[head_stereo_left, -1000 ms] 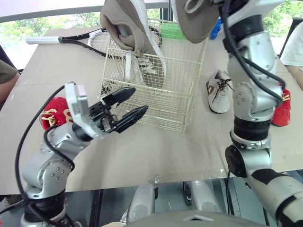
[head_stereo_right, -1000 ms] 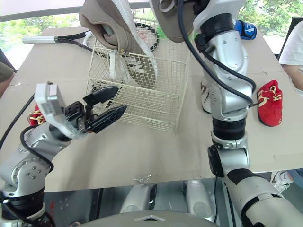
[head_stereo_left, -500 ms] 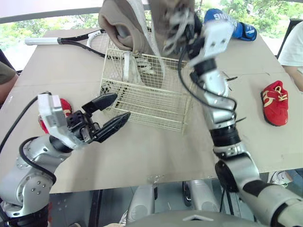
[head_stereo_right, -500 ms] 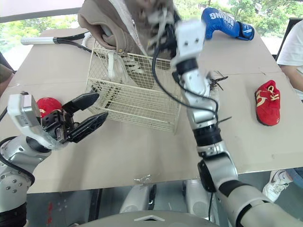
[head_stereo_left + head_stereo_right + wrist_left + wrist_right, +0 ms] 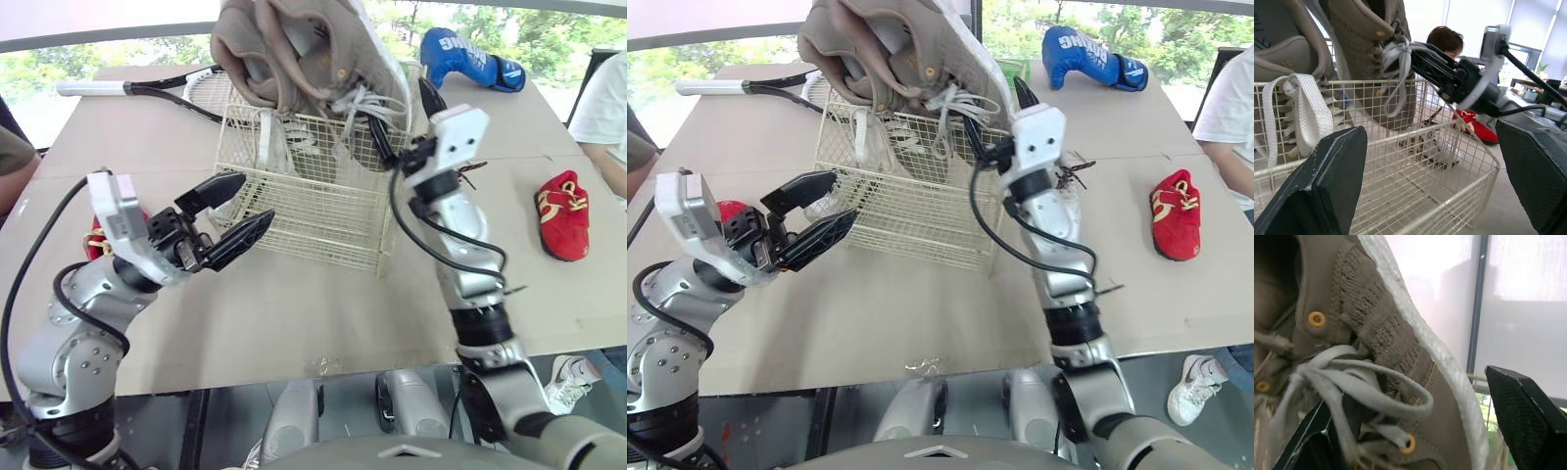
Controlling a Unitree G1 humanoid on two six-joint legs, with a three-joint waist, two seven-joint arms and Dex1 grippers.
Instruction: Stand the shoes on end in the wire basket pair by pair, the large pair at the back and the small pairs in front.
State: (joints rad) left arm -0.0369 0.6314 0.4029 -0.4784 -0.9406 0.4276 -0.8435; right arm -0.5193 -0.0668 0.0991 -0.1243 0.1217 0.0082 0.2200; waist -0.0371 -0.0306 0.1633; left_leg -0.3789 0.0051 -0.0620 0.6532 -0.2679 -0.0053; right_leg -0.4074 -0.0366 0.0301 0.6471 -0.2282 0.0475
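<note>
**Large pair on end at the back of the basket**

You had the right gripper [image 5: 402, 122] up at the right rim of the wire basket [image 5: 313, 230], fingers spread wide. The laced side of the right-hand large shoe [image 5: 338, 54] sat between them, and neither finger could be seen pressing on it. Both large taupe shoes [image 5: 257, 59] stood on end along the rear of the basket, leaning together. Your left gripper [image 5: 257, 199] hovered open and empty just in front of the basket's left side. One small red shoe [image 5: 565, 215] lay on the table well to the right — another [image 5: 98, 240] lay at the left, behind your left arm.
</note>
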